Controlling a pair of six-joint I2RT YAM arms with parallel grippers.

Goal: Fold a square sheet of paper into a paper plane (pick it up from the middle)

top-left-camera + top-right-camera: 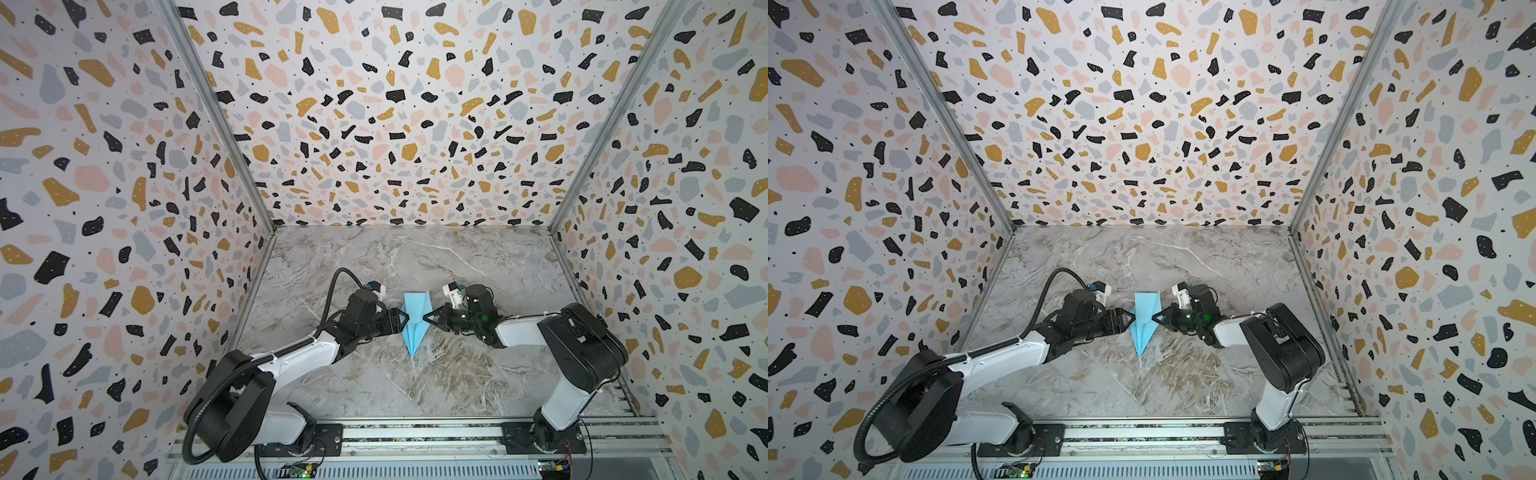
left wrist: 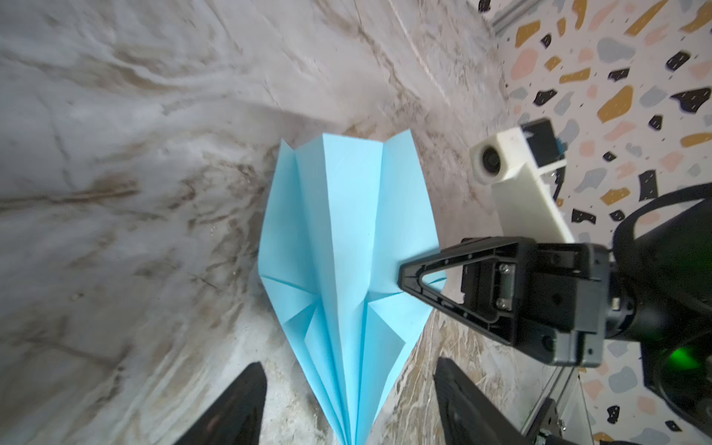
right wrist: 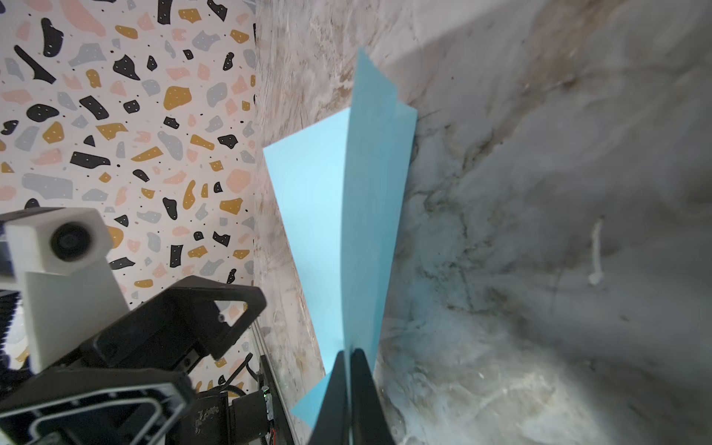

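The square sheet of paper is folded into a light blue paper plane [image 1: 413, 307] [image 1: 1144, 307] that lies mid-table in both top views, its pointed nose toward the front rail. My right gripper [image 1: 424, 319] [image 1: 1154, 318] comes in from the right and is shut on the plane's right wing edge. In the right wrist view the plane [image 3: 327, 212] rises out of the pinched gripper [image 3: 350, 360]. My left gripper [image 1: 405, 322] [image 2: 350, 404] is open. Its black fingers [image 2: 239, 404] straddle the narrow part of the plane [image 2: 339, 231] with a gap on each side.
The marble table [image 1: 415, 257] is boxed in by terrazzo-patterned walls [image 1: 124, 208] on three sides, with metal frame posts in the back corners. An aluminium rail [image 1: 415, 432] carrying both arm bases runs along the front edge.
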